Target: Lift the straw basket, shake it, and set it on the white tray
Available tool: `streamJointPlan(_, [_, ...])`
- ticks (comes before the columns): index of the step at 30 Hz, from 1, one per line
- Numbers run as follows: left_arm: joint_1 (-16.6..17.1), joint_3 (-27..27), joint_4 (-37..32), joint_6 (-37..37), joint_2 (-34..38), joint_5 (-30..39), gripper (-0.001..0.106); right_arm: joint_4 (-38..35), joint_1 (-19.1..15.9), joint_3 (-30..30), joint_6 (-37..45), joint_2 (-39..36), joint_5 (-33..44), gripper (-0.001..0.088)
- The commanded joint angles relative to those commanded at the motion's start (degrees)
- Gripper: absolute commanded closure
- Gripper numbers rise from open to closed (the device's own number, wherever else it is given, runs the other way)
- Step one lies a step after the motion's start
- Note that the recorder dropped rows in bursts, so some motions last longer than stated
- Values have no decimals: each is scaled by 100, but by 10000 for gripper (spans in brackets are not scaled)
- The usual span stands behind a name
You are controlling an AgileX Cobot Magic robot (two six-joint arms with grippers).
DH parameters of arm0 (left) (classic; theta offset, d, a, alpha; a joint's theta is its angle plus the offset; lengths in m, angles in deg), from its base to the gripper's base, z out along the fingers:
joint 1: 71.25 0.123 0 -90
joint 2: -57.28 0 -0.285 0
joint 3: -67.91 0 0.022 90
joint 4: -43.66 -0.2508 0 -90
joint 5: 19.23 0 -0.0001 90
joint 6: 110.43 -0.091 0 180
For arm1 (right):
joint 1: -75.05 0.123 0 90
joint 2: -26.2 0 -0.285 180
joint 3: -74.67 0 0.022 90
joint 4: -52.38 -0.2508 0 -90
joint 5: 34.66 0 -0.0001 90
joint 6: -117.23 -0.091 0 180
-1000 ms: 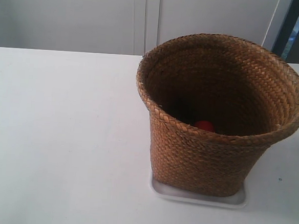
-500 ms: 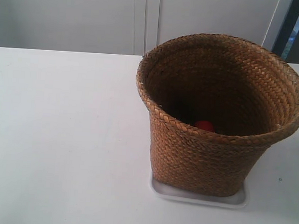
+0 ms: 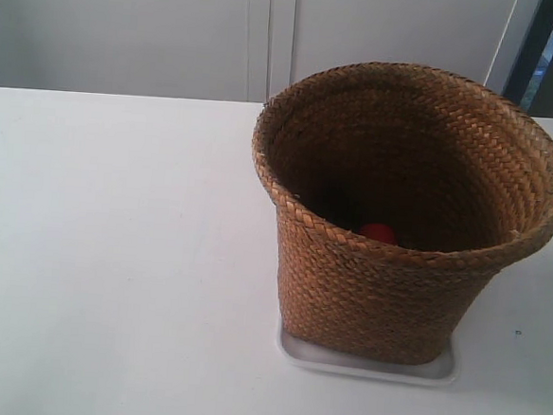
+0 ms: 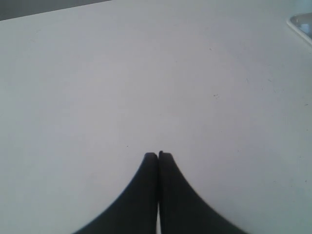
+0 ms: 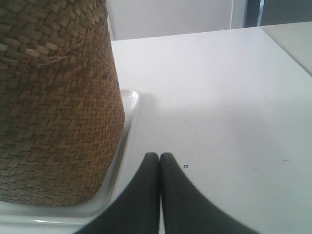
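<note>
The straw basket (image 3: pixel 386 272) stands upright on the white tray (image 3: pixel 370 366) at the exterior view's right; only the tray's front rim shows under it. A small red thing (image 3: pixel 379 233) lies inside the dark basket. No arm appears in the exterior view. In the right wrist view my right gripper (image 5: pixel 159 156) is shut and empty over the table, just beside the tray's rim (image 5: pixel 127 122) and the basket's wall (image 5: pixel 58 107). My left gripper (image 4: pixel 158 156) is shut and empty over bare table, with a tray corner (image 4: pixel 302 23) far off at the frame's edge.
The white table (image 3: pixel 112 253) spreads wide to the exterior view's left of the basket. White cabinet doors (image 3: pixel 269 36) stand behind the table's far edge. A small dark mark (image 5: pixel 185 166) lies on the table by the right fingertips.
</note>
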Motion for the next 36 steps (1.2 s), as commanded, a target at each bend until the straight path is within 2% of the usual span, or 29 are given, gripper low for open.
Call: streamJointPlan(36, [0,0,0,0,0,-11,1053,-10,0,0,-108,0,0,868])
